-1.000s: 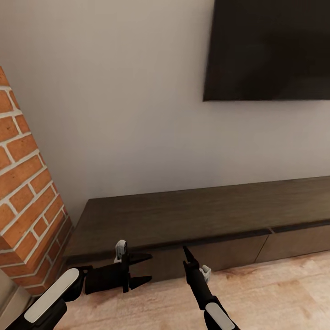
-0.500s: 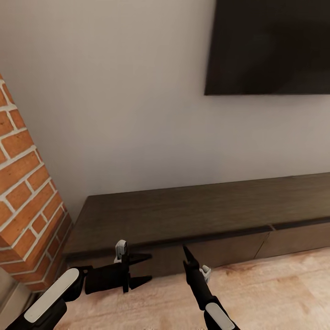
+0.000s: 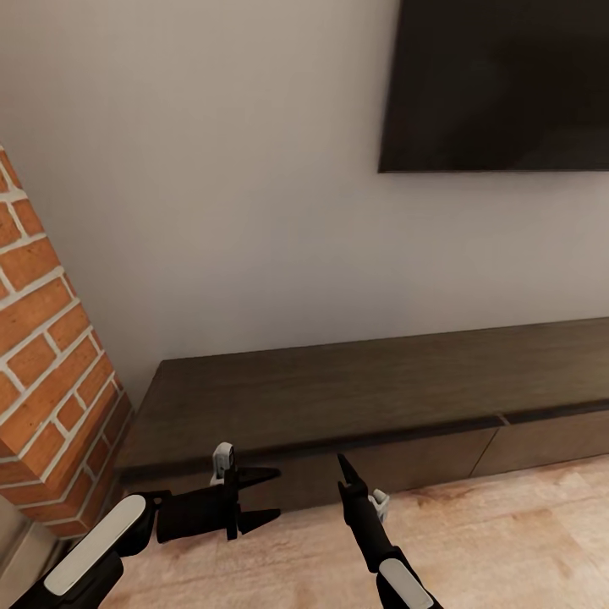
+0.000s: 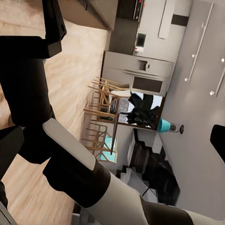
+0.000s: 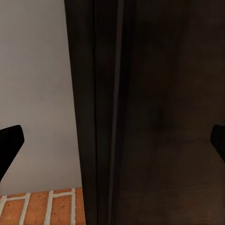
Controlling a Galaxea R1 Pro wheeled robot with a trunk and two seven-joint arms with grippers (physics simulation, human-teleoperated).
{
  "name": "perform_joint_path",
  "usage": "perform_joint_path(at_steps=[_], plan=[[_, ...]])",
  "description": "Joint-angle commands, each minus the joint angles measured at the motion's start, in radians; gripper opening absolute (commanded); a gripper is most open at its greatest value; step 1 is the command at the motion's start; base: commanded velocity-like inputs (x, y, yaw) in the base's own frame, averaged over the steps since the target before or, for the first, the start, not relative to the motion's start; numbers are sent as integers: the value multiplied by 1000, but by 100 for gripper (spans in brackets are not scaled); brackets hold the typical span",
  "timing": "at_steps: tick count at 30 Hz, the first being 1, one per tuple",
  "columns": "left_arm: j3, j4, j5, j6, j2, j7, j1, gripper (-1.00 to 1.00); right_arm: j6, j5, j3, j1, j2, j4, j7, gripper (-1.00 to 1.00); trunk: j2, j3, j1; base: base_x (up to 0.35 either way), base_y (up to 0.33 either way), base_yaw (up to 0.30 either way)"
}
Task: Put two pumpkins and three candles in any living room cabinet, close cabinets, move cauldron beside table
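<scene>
Long dark-brown cabinet [image 3: 355, 406] along the white wall [image 3: 211, 211], fronts flush. TV [image 3: 499, 85] mounted above it. Brick column [image 3: 46, 355] at left. Left gripper [image 3: 264, 496] open, empty; right gripper [image 3: 345, 470] edge-on, state unclear. Both over the wood floor [image 3: 507, 541].

The cabinet [image 3: 355, 406] runs off the right edge, its far end unseen. The TV [image 3: 499, 85] is cut off at top and right. The brick pillar [image 3: 51, 381] is cropped on the left.
</scene>
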Motion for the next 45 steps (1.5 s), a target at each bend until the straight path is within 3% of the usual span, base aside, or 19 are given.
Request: perform_joint_path(at_steps=[1, 45], plan=[[-2, 1, -7, 0, 1, -10, -1, 100, 2, -10, 5, -1, -1, 1, 4, 100, 0, -1, 0, 46, 0, 0], [-3, 1, -8, 0, 1, -10, -1, 100, 3, -9, 5, -1, -2, 2, 1, 100, 0, -1, 0, 32, 0, 0]])
